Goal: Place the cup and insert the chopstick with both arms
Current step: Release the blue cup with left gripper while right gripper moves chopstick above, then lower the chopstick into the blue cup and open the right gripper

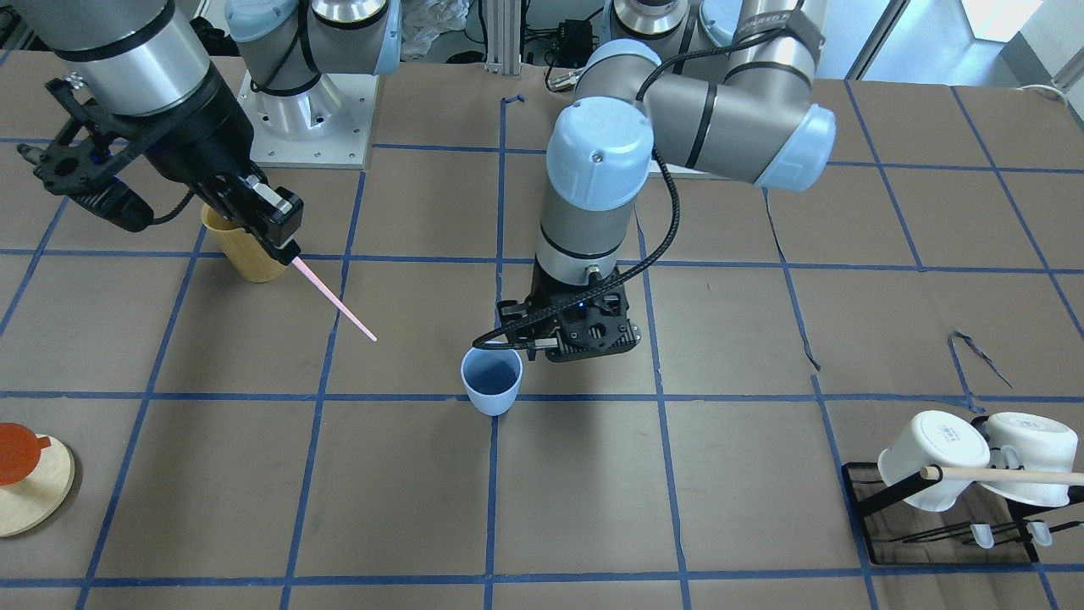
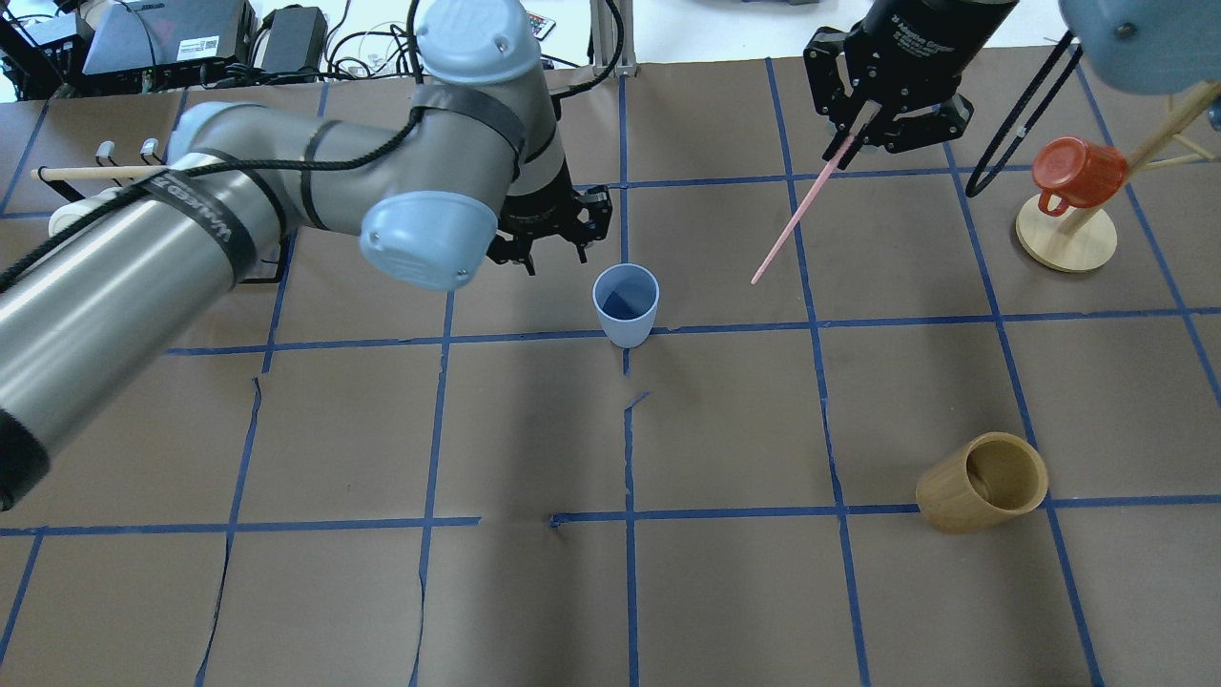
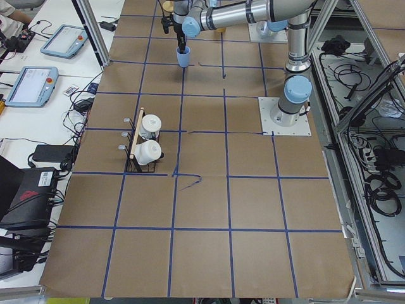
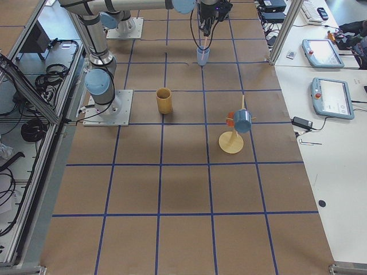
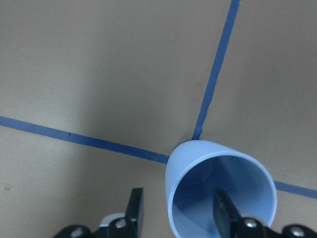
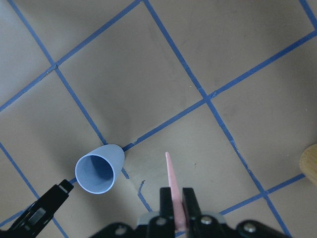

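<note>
The light blue cup (image 2: 626, 305) stands upright on the table near a tape crossing; it also shows in the front view (image 1: 491, 381) and the left wrist view (image 5: 218, 193). My left gripper (image 2: 553, 253) is open and empty, just beside and above the cup (image 5: 178, 213). One finger is outside the rim; the other overlaps the cup's mouth in the wrist view. My right gripper (image 2: 858, 124) is shut on the pale pink chopstick (image 2: 792, 224). The stick slants down toward the table, off to the cup's side (image 6: 172, 183).
A tan bamboo cylinder (image 2: 983, 482) stands at the near right. A red mug (image 2: 1078, 172) hangs on a wooden stand (image 2: 1064, 239) at the far right. White mugs (image 1: 931, 457) and a wooden rod (image 1: 999, 476) sit on a black rack at the far left.
</note>
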You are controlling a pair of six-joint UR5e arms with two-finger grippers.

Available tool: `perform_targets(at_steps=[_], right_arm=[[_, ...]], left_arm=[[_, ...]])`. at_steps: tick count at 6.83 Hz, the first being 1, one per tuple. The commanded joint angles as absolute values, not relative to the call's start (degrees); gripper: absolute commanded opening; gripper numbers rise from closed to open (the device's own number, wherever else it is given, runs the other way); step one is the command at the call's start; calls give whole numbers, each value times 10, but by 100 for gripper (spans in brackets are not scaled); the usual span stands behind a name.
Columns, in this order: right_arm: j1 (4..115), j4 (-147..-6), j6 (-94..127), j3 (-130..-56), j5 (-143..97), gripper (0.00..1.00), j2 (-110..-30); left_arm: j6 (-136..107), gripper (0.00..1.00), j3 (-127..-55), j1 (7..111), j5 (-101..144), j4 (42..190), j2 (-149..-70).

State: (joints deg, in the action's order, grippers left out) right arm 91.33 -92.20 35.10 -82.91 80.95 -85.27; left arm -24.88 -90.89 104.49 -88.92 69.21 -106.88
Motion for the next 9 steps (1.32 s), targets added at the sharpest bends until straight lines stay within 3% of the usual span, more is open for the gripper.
perform_targets(at_steps=[1, 5, 6, 8, 9], right_arm=[[958, -980, 435, -834, 806, 0, -833], [1027, -1013, 527, -835, 801, 0, -803], [1037, -1013, 533, -835, 802, 0, -797], [1042, -1012, 538, -836, 802, 2, -790], [1043, -1017, 539, -842, 805, 39, -790]], left_arm=[[-108, 62, -886, 963, -901, 800, -994], [-55, 71, -883, 892, -892, 889, -891], [-50, 79, -885, 884, -877, 879, -897], [-48, 84, -889, 884, -881, 879, -895], [-49, 87, -886, 887, -882, 879, -897]])
